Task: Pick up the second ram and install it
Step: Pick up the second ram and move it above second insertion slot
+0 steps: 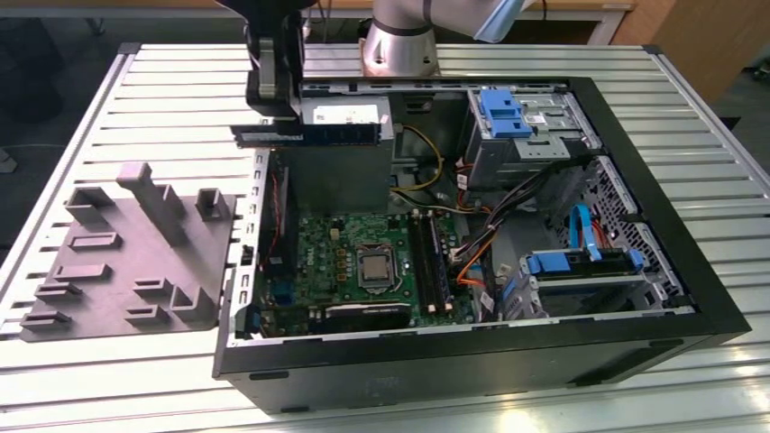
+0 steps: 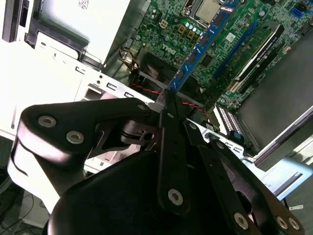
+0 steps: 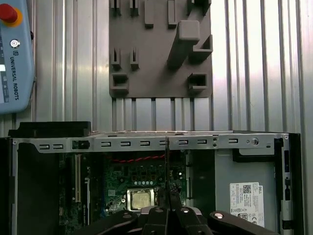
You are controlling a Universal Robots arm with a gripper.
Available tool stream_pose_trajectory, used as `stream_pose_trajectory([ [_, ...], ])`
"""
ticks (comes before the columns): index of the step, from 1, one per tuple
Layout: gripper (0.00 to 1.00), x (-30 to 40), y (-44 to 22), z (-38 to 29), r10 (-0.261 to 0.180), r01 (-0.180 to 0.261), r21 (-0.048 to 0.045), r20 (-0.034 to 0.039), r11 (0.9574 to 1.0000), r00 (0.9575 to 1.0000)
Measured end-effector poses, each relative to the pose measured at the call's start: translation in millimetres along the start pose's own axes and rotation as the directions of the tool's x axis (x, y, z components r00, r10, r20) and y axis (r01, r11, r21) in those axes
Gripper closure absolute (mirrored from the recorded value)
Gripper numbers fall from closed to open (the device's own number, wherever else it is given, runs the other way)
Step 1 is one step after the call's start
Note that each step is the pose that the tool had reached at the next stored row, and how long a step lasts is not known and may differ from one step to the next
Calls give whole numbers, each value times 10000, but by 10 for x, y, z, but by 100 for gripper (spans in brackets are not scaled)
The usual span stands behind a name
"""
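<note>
In the exterior view my gripper [image 1: 274, 124] hangs above the back left corner of the open computer case [image 1: 673, 325], shut partway along the second ram [image 1: 337, 133]. The slim bluish stick lies level and points toward the exterior view's right. In the second wrist view the ram [image 2: 203, 41] juts out from my shut gripper [image 2: 166, 104] over the green motherboard [image 2: 171, 29]. In the first wrist view the ram [image 3: 167, 166] shows edge-on as a thin line rising from the gripper [image 3: 167, 209]. The long black memory slots [image 1: 431, 271] lie lower down, beside the processor socket [image 1: 375, 268].
A grey holder plate [image 1: 132, 262] with upright pegs lies on the slatted table at the exterior view's left of the case. Blue drive brackets [image 1: 503, 113], orange and yellow cables [image 1: 475, 257] and a power supply [image 1: 343, 113] crowd the case. A teach pendant [image 3: 14, 54] rests on the table.
</note>
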State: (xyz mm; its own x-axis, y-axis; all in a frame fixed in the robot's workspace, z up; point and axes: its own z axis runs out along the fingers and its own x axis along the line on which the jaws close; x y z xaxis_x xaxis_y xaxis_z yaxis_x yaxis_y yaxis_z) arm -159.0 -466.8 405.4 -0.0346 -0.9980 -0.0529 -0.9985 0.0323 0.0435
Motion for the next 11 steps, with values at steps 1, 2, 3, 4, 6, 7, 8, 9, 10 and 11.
stream_pose_trajectory([
  [1,88,0,-5,2,-1,1,0,0,10000,10000],
  [2,88,0,-10,4,0,0,0,0,10000,10000],
  [3,88,0,-15,6,0,0,-1,-1,10000,10000],
  [4,88,0,-19,9,0,0,0,0,10000,10000],
  [6,88,0,-26,15,0,0,0,0,10000,10000],
  [7,88,-1,-29,18,0,0,0,0,10000,10000],
  [8,88,-1,-31,20,0,0,-1,-1,10000,10000],
  [9,88,-2,-37,22,-1,1,-1,-2,10000,10000],
  [10,88,-3,-45,23,-3,3,-2,-4,10000,10000],
  [11,88,-4,-53,26,-5,5,-1,-2,10000,10000],
])
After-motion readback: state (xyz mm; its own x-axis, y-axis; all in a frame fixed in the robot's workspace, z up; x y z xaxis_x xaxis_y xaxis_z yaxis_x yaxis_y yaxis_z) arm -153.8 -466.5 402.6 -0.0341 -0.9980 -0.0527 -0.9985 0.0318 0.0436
